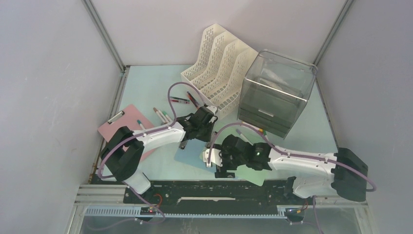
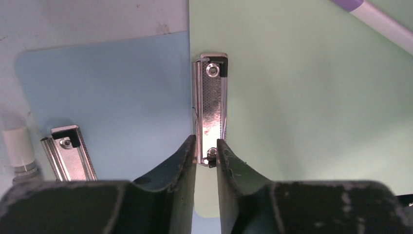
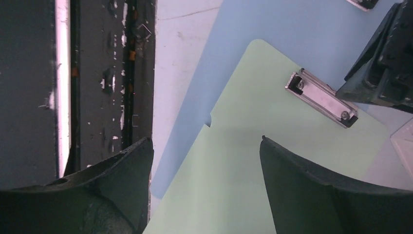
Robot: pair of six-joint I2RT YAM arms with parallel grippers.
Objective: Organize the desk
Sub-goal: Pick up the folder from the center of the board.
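Left gripper [image 2: 206, 146] slightly open over the end of the metal clip [image 2: 210, 97] of the green clipboard [image 2: 302, 122], likely to drag it; right gripper [image 3: 204, 141] spread wide above that board; surface [image 1: 146, 87] lies beneath it.

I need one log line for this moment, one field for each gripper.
left gripper: slightly open over clip of green clipboard | right gripper: open above green clipboard | green clipboard: overlaps blue clipboard

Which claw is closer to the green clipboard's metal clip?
Left. The left gripper hovers at the end of the clip; the right gripper hovers over the green clipboard, short of it.
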